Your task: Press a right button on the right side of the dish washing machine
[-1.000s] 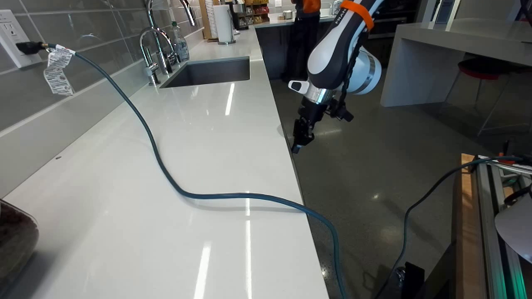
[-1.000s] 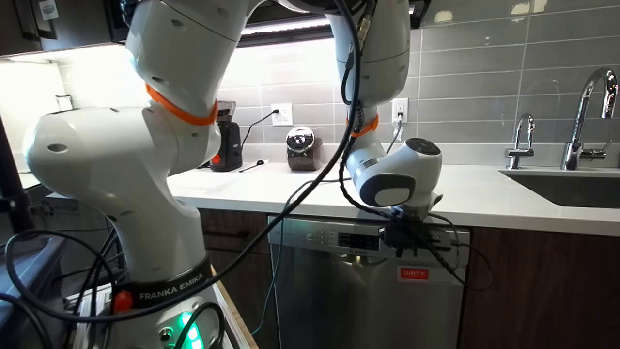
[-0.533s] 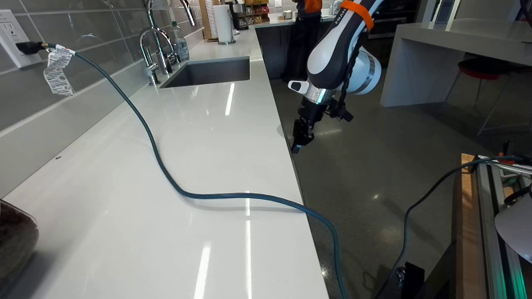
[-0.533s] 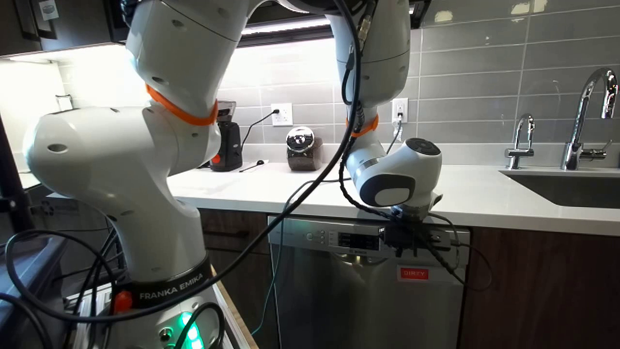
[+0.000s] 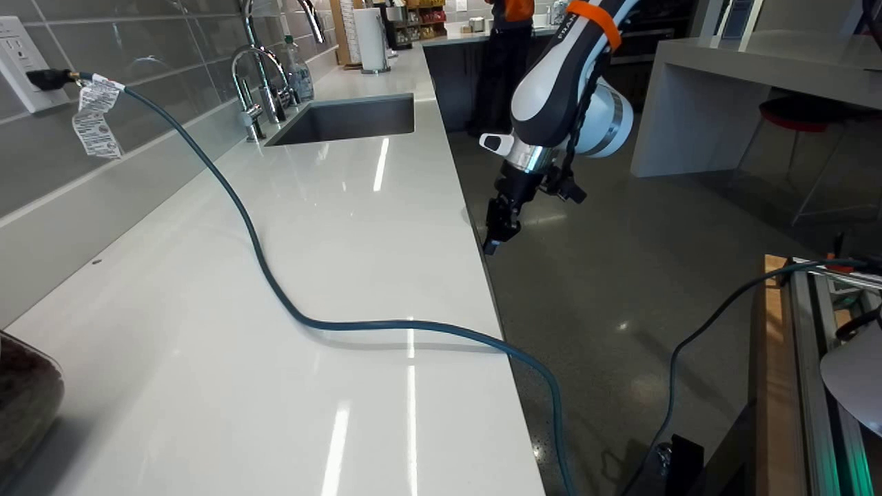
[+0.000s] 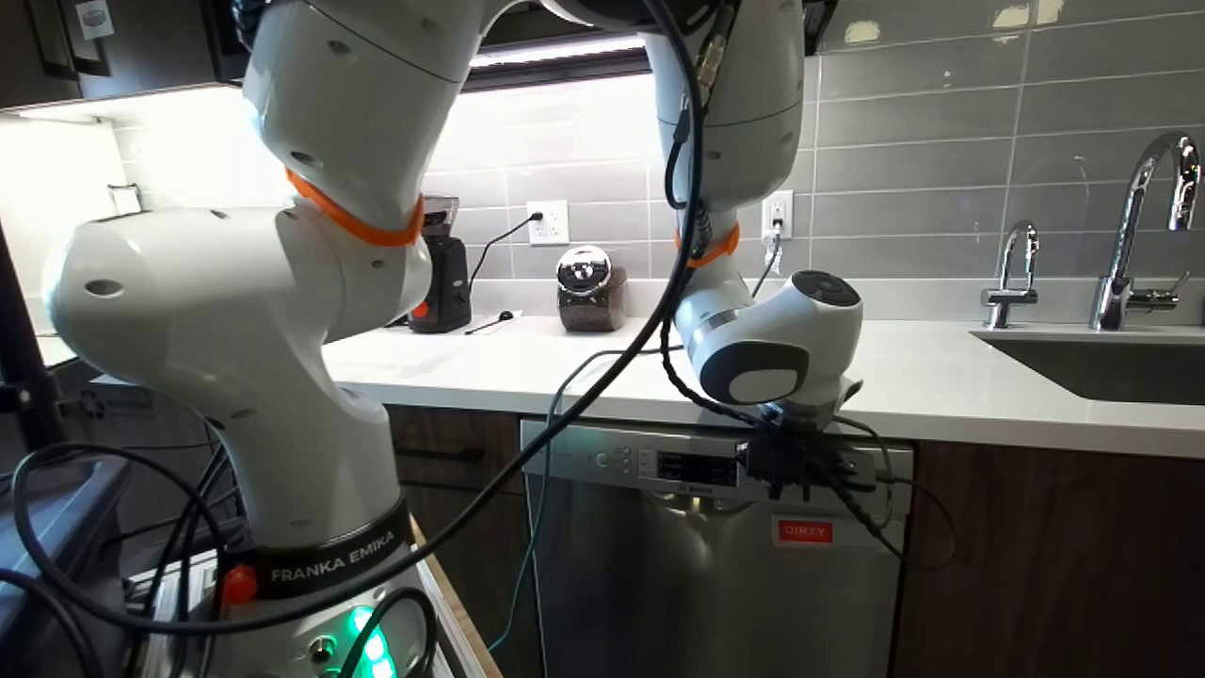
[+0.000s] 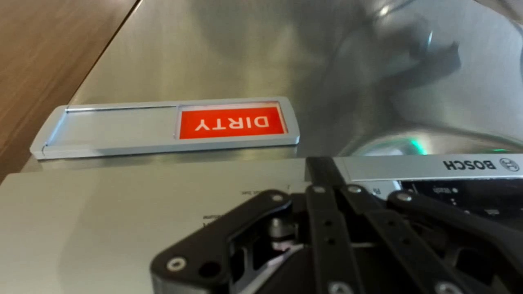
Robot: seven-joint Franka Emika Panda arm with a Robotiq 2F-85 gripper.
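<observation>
Steel dishwasher (image 7: 245, 77), wrist view: shown inverted; smooth-faced and, I judge, rigid enough not to shift under a push.
Control panel (image 7: 122, 212): pale strip along the machine's top; looks slick, so an angled push might skid.
Gripper (image 7: 325, 169): fingers (image 7: 329, 232) together, nothing seen between them, lying over the panel beside the display (image 7: 498, 194); contact cannot be told.
Button: not visible; probably by the tiny printed labels (image 7: 251, 192), behind the gripper. Likely light and short in travel.
Where to touch: no grasp called for; paired tips square on its middle, gently, clear of the display, which may be the fragile part.
DIRTY sign (image 6: 805, 532), in an exterior view: the gripper hangs above it, before the panel's right part, covering whatever button is there; tips not made out.
Counter (image 5: 207, 386), in an exterior view: tips slant down near its edge; the dishwasher front is out of sight below, so depth against the button goes unconfirmed.
</observation>
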